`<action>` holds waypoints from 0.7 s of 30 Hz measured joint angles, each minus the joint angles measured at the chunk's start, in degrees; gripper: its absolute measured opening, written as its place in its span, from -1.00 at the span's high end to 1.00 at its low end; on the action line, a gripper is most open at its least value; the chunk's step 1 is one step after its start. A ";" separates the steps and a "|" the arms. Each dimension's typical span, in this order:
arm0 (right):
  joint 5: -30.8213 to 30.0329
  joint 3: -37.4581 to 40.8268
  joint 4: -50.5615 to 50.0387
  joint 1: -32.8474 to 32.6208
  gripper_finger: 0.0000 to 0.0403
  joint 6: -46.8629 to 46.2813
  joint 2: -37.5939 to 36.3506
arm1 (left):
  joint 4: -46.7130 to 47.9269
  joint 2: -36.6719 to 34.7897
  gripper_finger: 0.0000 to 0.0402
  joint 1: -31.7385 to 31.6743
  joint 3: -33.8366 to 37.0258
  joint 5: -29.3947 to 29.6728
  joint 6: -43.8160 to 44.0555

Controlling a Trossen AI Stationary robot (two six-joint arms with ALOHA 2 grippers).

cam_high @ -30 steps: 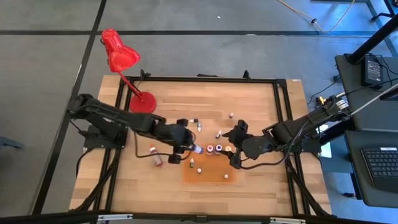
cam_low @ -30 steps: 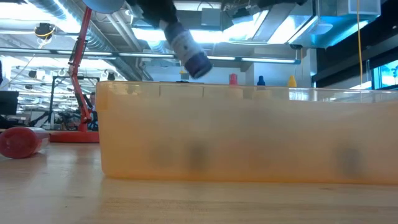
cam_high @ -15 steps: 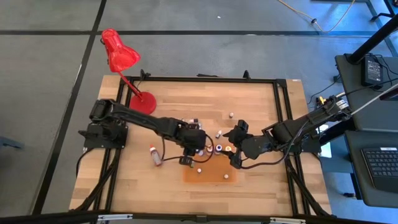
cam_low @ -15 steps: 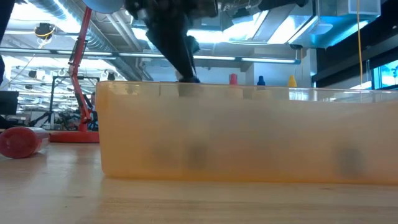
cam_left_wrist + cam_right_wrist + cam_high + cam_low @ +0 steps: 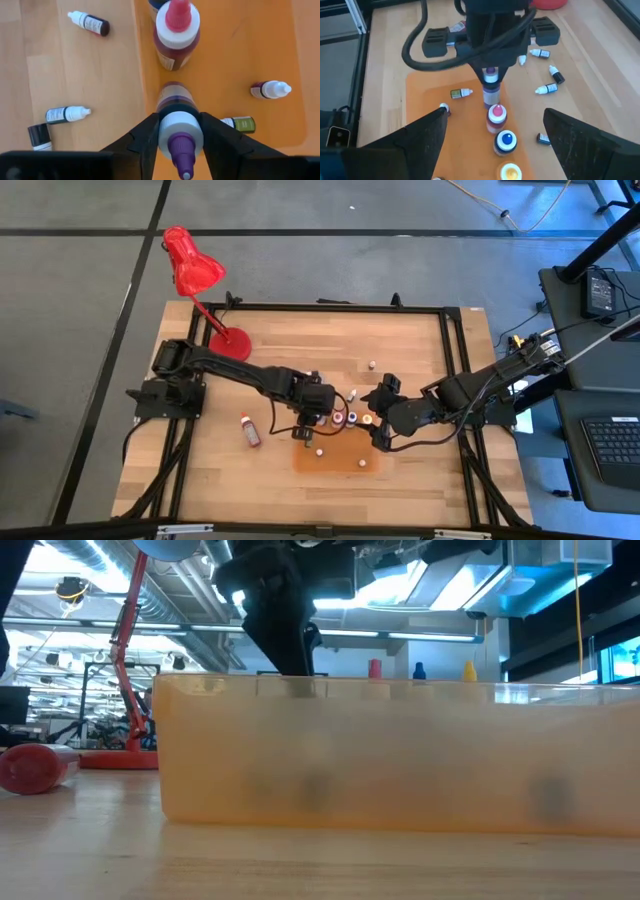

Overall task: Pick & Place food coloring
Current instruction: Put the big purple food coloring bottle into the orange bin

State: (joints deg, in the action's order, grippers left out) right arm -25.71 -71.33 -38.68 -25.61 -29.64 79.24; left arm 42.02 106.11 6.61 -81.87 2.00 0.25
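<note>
Orange tray (image 5: 280, 60): upright purple-capped bottle (image 5: 177, 120), white collar

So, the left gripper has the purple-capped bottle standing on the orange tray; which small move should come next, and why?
Probably open the left gripper a little more and lift straight up. The purple-capped bottle stands upright on the orange tray, in line with the pink-capped bottle, and the fingers look close against its white collar. A sideways pull could tip it onto its neighbour.

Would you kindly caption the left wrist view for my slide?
Left gripper setting a purple-capped bottle upright on the orange tray, behind a pink-capped bottle.
</note>
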 joint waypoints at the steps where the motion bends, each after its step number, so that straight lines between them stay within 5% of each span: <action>1: 0.00 0.00 -0.19 0.00 -0.64 0.02 0.00 | -0.11 -0.13 0.32 -0.02 0.00 0.00 -0.02; 21: -0.11 0.00 -0.52 0.00 -0.64 0.07 0.00 | -0.22 -0.13 0.29 0.02 0.04 -0.04 -1.05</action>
State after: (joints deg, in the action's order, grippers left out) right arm -25.82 -71.33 -39.20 -25.61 -29.56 79.24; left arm 41.80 105.97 6.63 -81.82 1.96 -0.80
